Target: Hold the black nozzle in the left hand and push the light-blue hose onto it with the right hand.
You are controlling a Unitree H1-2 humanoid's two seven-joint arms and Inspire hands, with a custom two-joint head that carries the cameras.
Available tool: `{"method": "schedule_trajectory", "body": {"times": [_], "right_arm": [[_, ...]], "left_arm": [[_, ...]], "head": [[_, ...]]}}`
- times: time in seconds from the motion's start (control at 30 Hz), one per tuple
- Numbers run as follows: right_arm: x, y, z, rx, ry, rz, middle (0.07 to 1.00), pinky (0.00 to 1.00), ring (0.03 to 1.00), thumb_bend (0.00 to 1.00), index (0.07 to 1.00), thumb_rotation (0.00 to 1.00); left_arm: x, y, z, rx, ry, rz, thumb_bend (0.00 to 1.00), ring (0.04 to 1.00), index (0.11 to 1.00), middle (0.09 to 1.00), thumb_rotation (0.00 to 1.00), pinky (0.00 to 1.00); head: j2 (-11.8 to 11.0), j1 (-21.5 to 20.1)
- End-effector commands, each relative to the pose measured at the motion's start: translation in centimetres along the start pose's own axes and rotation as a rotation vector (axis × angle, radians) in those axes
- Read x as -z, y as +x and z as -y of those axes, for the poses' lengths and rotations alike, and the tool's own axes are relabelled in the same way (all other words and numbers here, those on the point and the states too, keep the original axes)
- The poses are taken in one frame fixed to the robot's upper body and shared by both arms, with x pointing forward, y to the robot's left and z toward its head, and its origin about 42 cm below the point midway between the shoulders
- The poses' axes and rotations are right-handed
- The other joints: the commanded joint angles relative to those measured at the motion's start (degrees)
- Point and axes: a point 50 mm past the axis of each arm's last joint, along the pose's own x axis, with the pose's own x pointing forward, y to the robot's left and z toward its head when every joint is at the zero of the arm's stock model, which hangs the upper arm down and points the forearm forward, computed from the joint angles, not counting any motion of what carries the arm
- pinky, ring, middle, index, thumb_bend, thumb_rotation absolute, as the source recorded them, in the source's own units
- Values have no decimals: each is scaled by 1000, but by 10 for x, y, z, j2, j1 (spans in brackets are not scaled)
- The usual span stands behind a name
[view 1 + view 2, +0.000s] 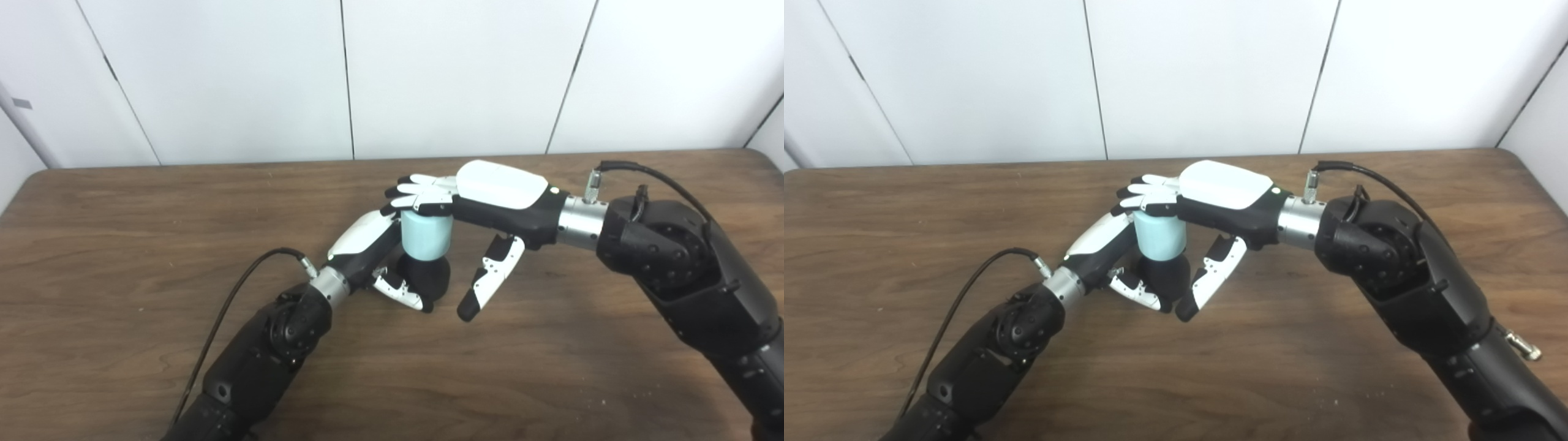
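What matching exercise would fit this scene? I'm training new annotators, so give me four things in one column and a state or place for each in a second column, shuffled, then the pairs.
Column one:
1. light-blue hose
2. black nozzle
3. left hand
4. right hand

Column two:
A. wrapped around the dark piece at the bottom
B. fingers lying flat on top of the pale cylinder
C. standing upright above the dark piece
D. underneath the pale cylinder, held low near the table

Pairs: 1-C, 2-D, 3-A, 4-B
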Motion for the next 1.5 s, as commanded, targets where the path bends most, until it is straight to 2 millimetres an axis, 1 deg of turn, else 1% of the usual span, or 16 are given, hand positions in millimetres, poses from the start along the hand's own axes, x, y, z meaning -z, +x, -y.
{"method": "schedule_trajectory", "body": {"times": [0.0, 0.13, 0.33, 0.57, 0.73, 0.87, 1.2, 1.4, 1.47], "right_arm": [[-7, 1, -21, -117, 6, 79, 958, 899, 948, 822, 903, 777], [-11, 2, -21, -103, -16, 111, 957, 922, 956, 799, 902, 768], [-7, 2, -22, -94, -37, 111, 951, 927, 957, 781, 902, 759], [-1, 0, -23, -113, -44, 39, 961, 936, 964, 803, 913, 773], [1, -1, -25, -125, -45, -27, 990, 950, 985, 815, 953, 820], [4, -3, -28, -139, -43, -89, 1000, 969, 996, 812, 970, 830], [1, -3, -21, -136, -49, -123, 999, 969, 994, 797, 965, 813], [4, -4, -21, -119, -47, -124, 996, 966, 991, 792, 961, 804], [2, -4, -12, -94, -54, -113, 992, 959, 986, 788, 956, 792]], "left_arm": [[24, -15, 40, 192, -17, -128, 523, 620, 470, 513, 0, 1000], [24, -14, 40, 195, -20, -133, 522, 625, 469, 517, 0, 1000], [23, -14, 40, 199, -21, -135, 522, 626, 469, 517, 0, 1000], [23, -15, 39, 195, -19, -136, 523, 622, 470, 516, 0, 1000], [24, -16, 39, 195, -16, -138, 523, 622, 470, 514, 0, 1000], [24, -16, 39, 194, -17, -137, 523, 620, 470, 513, 0, 1000], [23, -15, 40, 197, -17, -141, 523, 622, 471, 513, 0, 1000], [24, -14, 40, 199, -17, -143, 523, 622, 470, 513, 0, 1000], [24, -14, 40, 199, -15, -144, 523, 623, 470, 513, 0, 1000]], "head": [[3, -1], [4, -2], [3, -2], [4, -1], [5, -2], [5, -2], [5, -2], [4, -2], [3, -1]]}}
